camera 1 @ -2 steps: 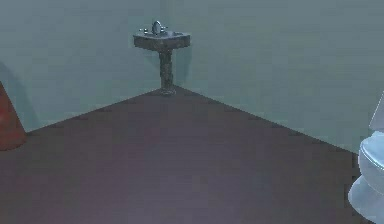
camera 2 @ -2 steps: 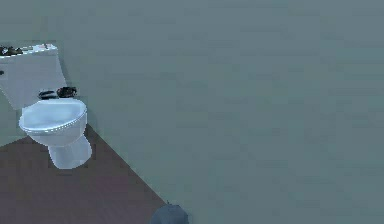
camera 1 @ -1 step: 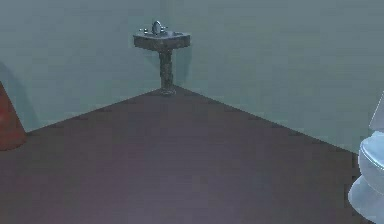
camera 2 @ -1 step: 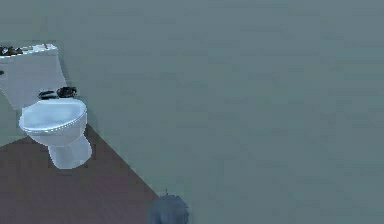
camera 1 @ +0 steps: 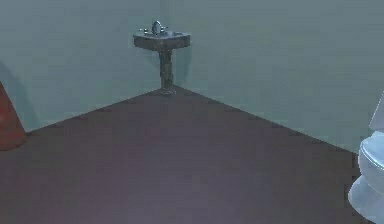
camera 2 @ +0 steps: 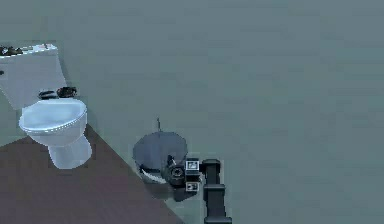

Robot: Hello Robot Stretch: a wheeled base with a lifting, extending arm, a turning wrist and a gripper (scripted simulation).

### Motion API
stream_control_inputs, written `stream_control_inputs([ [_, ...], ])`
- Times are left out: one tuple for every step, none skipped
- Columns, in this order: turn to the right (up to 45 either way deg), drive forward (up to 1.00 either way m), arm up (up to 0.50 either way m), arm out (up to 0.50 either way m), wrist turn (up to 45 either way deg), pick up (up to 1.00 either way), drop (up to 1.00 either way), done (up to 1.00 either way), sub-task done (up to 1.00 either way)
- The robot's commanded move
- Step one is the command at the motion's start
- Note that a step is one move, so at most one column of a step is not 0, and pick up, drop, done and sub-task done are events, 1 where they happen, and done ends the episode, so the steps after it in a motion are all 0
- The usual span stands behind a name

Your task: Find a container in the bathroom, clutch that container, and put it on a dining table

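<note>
Ahead, corner pedestal sink [camera 1: 163,40], white toilet [camera 2: 55,125], tool [camera 2: 168,172] near dark rounded object [camera 2: 153,153]

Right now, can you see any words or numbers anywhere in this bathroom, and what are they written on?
There are no words, numbers or signs to read here.
The pedestal sink and the toilet carry no print.
The two white squares at the arm's far end bear black marks, but they are patterns, not letters.
The small dark things on the toilet tank are too small to tell.
</note>
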Motion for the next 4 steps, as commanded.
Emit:
stream_control_inputs([
  [0.0, 0.00, 0.24, 0.00, 0.0, 0.00, 0.00, 0.00, 0.00],
  [0.0, 0.00, 0.00, 0.00, -45.0, 0.00, 0.00, 0.00, 0.00],
  [0.0, 0.00, 0.00, 0.00, -45.0, 0.00, 0.00, 0.00, 0.00],
  [0.0, 0.00, 0.00, 0.00, -12.0, 0.00, 0.00, 0.00, 0.00],
])
